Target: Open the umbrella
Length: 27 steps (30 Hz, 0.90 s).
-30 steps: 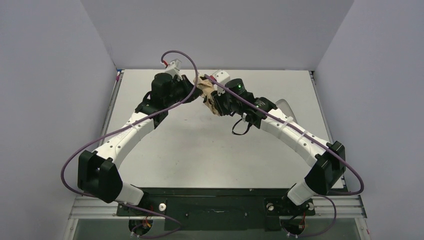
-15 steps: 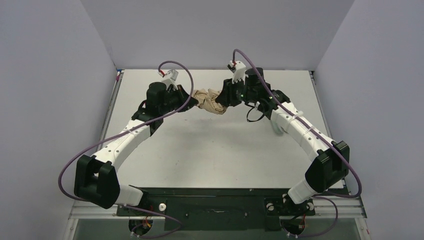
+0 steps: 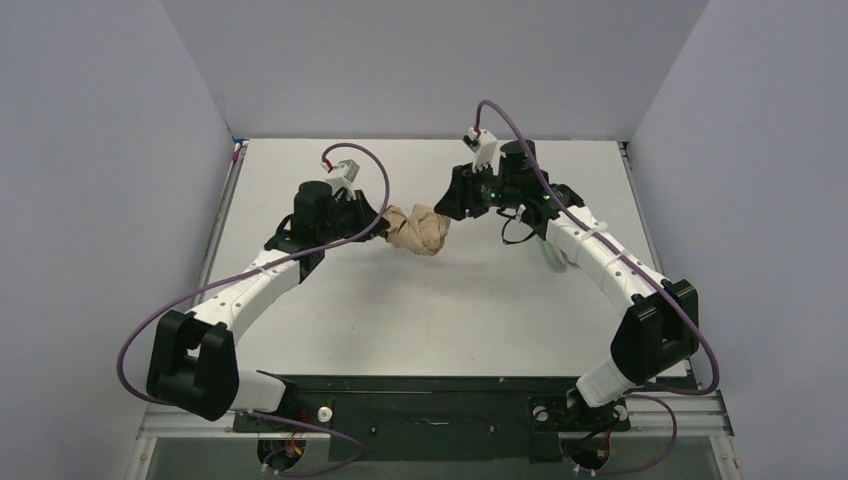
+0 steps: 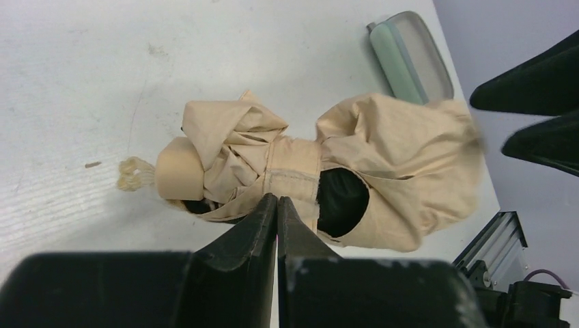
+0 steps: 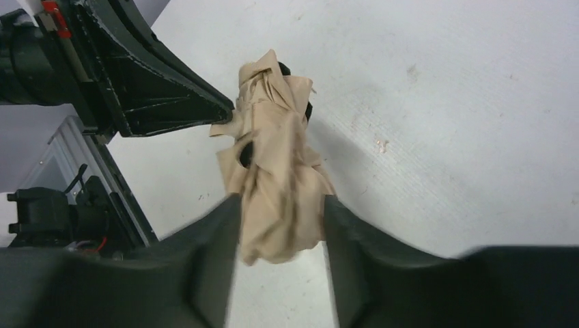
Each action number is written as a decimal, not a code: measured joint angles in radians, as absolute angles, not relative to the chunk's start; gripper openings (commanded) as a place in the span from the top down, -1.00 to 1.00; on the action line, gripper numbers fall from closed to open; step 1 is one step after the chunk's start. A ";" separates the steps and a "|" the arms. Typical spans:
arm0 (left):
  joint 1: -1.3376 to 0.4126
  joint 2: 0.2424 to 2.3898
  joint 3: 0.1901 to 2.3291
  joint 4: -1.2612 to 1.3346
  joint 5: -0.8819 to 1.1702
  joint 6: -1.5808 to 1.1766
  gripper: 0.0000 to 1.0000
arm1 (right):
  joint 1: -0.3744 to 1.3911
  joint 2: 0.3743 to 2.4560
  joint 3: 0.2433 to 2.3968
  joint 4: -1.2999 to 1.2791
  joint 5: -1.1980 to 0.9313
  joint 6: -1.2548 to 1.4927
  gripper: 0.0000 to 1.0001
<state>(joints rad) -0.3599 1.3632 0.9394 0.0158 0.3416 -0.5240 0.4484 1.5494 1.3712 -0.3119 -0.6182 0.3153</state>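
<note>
Item: the umbrella (image 3: 418, 230), peach-tan, folded, canopy crumpled into a bundle; no shaft is seen drawn out.
Location: held well above the table (image 3: 450, 310), between the two grippers; the handle (image 4: 179, 167) is turned away from the right one.
Left gripper (image 4: 276, 201): jaws pressed together, fabric at the bundle's middle band pinched at the tips.
Right gripper (image 5: 280, 199): fingers partly apart, set astride the loose fabric end; a firm hold cannot be told.
Change: within the last second the grippers have been drawn apart, and the bundle has stayed between them.
Bearing on task: nothing has been spread by the pull; opening is judged barely begun.
Also listed: mint-green pouch (image 4: 410, 58), lying apart on the table.
</note>
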 measured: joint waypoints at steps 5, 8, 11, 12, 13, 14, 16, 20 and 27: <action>-0.351 1.414 0.869 0.027 0.359 -0.489 1.00 | 0.459 1.553 1.321 -0.376 -0.612 0.176 -0.63; -0.348 1.494 0.852 0.037 0.366 -0.480 1.00 | 0.459 1.589 1.307 -0.427 -0.606 0.131 -0.63; -0.332 1.570 0.837 0.098 0.389 -0.495 1.00 | 0.459 1.651 1.291 -0.447 -0.603 0.115 -0.63; -0.326 1.591 0.825 0.121 0.410 -0.511 1.00 | 0.461 1.670 1.278 -0.450 -0.601 0.116 -0.63; -0.323 1.604 0.815 0.139 0.426 -0.522 1.00 | 0.463 1.683 1.266 -0.450 -0.600 0.118 -0.63; -0.317 1.617 0.803 0.164 0.444 -0.544 1.00 | 0.465 1.699 1.250 -0.450 -0.597 0.125 -0.63; -0.306 1.631 0.789 0.216 0.477 -0.587 1.00 | 0.472 1.716 1.213 -0.433 -0.592 0.152 -0.63; -0.299 1.634 0.790 0.272 0.521 -0.653 1.00 | 0.477 1.725 1.176 -0.389 -0.593 0.207 -0.63; -0.299 1.634 0.850 0.266 0.608 -0.693 1.00 | 0.476 1.732 1.180 -0.317 -0.632 0.170 -0.63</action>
<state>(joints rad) -0.2993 1.6337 0.8501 0.2657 0.6079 -0.6930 0.4763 1.7317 1.1797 -0.3168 -0.6315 0.1699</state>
